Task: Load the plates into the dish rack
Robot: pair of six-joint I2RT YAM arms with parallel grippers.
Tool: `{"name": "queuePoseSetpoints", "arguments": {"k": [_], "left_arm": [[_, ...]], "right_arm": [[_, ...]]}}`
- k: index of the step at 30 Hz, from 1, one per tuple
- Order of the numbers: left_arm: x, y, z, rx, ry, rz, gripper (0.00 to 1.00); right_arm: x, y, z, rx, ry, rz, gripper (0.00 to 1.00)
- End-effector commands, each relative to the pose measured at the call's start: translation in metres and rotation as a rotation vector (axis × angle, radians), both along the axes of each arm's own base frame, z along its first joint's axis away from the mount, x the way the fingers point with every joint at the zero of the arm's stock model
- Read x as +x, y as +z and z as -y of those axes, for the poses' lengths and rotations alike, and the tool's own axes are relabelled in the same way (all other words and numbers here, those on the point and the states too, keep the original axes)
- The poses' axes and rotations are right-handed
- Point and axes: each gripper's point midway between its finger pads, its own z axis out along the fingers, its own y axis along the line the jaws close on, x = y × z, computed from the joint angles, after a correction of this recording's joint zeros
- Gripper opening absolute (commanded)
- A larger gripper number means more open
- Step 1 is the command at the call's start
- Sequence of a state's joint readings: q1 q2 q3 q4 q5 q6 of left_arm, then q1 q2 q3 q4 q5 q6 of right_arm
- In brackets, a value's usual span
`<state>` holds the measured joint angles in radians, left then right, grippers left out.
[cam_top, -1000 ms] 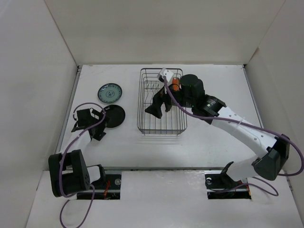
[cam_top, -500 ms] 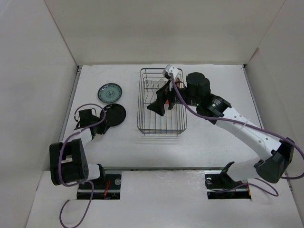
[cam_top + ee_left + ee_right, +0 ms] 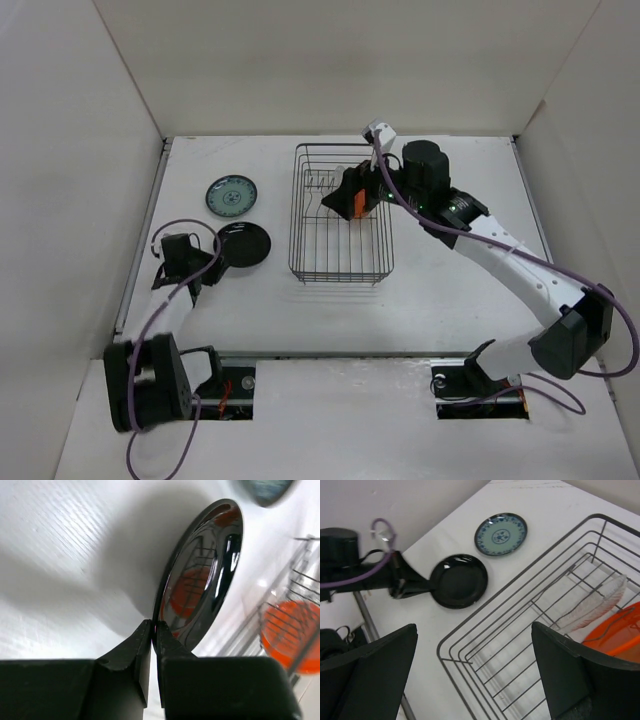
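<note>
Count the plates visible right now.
4: teal plate on the table, black plate pinched by the left hand, clear glass plate and orange plate in the dish rack. Another may be hidden.

Noted glossy black plate (image 3: 245, 245) at left centre, reflecting orange. Noted teal plate (image 3: 231, 195), upper left, with dark blue rim band and centre motif. Recorded bright orange plate (image 3: 620, 635) and clear glass plate (image 3: 592, 607) inside black wire dish rack (image 3: 300, 270) on white table (image 3: 450, 300).
</note>
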<state>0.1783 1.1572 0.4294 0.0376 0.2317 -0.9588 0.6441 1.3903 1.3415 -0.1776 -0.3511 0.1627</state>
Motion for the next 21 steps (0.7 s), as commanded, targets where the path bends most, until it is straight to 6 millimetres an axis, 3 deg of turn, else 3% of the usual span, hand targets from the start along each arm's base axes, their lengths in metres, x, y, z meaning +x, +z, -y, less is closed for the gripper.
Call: {"name": "queuePoseSetpoints", "arguments": {"k": [1,4,5,6,11,12,13,14,20,21], "left_arm": [[-0.004,0.064,-0.006,0.095,-0.009,0.198,0.00],[-0.004,0.128,-0.015,0.211,-0.011,0.325,0.00],[-0.001,0.139,-0.016,0.232,-0.024,0.338,0.00],[0.001,0.151,-0.012,0.248,-0.053,0.369,0.00],[0.006,0.219,0.020,0.238,-0.247,0.582,0.00],[0.005,0.227,0.028,0.234,-0.287,0.614,0.00],[0.006,0.232,0.034,0.224,-0.314,0.631,0.00],[0.003,0.235,0.042,0.203,-0.354,0.650,0.00],[-0.001,0.257,0.067,0.159,-0.489,0.762,0.00],[-0.004,0.260,0.074,0.138,-0.517,0.778,0.00]], "right_arm": [[0.012,0.027,0.000,0.101,-0.008,0.041,1.00],[0.015,0.034,-0.004,0.125,0.001,0.057,1.00],[0.016,0.035,-0.008,0.132,0.024,0.062,1.00],[0.017,0.044,-0.011,0.148,0.034,0.083,1.00],[0.031,0.047,-0.035,0.166,0.114,0.094,1.00],[0.029,0.047,-0.041,0.175,0.143,0.079,1.00],[0.031,0.060,-0.044,0.193,0.159,0.107,1.00],[0.036,0.053,-0.050,0.191,0.169,0.083,1.00],[0.040,0.055,-0.078,0.214,0.217,0.064,1.00],[0.041,0.044,-0.087,0.208,0.234,0.035,1.00]]}}
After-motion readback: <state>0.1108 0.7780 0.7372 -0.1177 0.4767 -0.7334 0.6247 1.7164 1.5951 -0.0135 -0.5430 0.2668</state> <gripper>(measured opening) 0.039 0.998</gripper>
